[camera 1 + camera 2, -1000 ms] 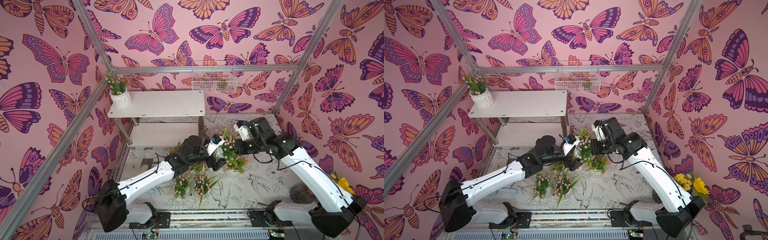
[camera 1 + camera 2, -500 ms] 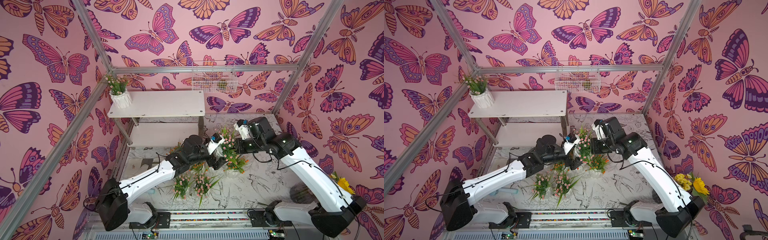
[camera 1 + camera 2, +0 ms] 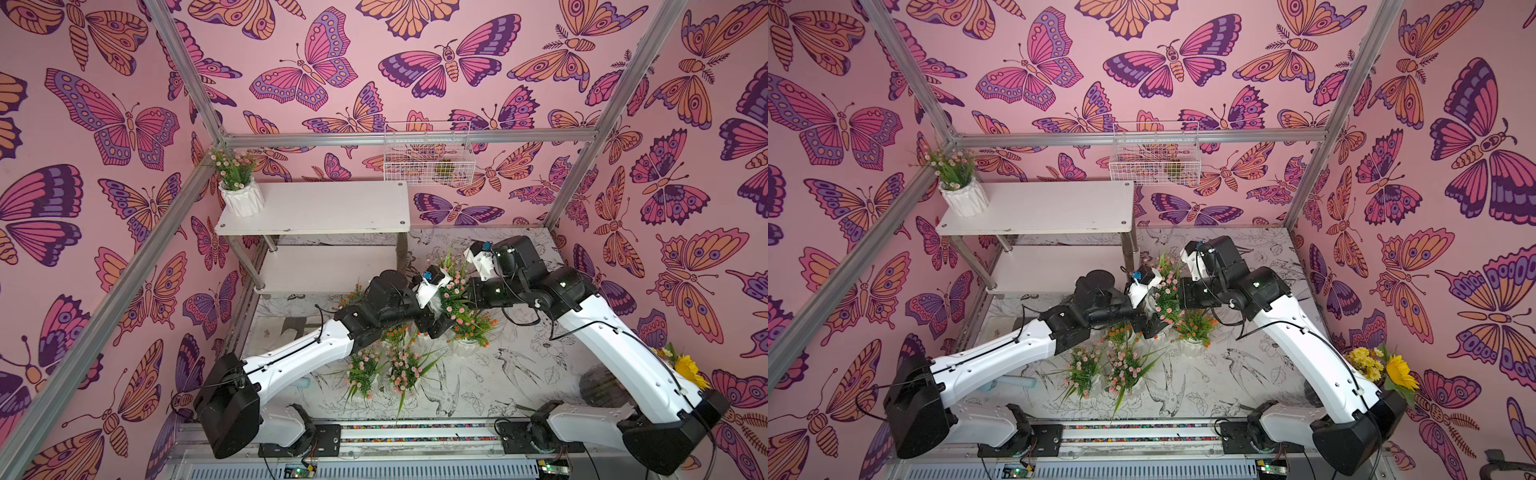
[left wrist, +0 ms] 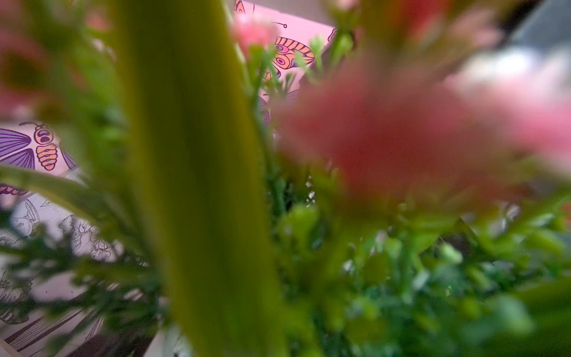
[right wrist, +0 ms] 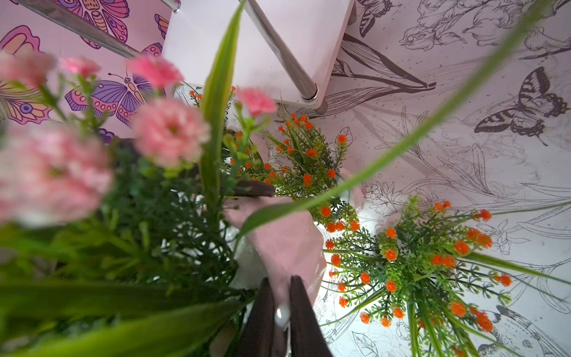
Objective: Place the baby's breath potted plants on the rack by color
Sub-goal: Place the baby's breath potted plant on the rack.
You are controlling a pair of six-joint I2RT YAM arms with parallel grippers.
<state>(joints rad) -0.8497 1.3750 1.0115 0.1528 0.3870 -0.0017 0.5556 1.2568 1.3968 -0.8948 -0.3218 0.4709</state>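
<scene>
— Where's your right gripper (image 5: 281, 287)?
— Pinched tight on the pot rim of a pink plant (image 3: 455, 291), with orange plants (image 5: 414, 262) just beside it.
— And your left gripper (image 3: 436, 326)?
— Against that same plant, buried in leaves, so you can't tell its jaws. The rack (image 3: 316, 208) stands beyond both, with a second pink plant (image 3: 241, 193) on top.

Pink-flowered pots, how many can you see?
4. The shelf plant stands on the rack, top board, left end; the held plant is in the right gripper; the front-left plant and the front-right plant stand on the table. The arms might hide more.
</scene>
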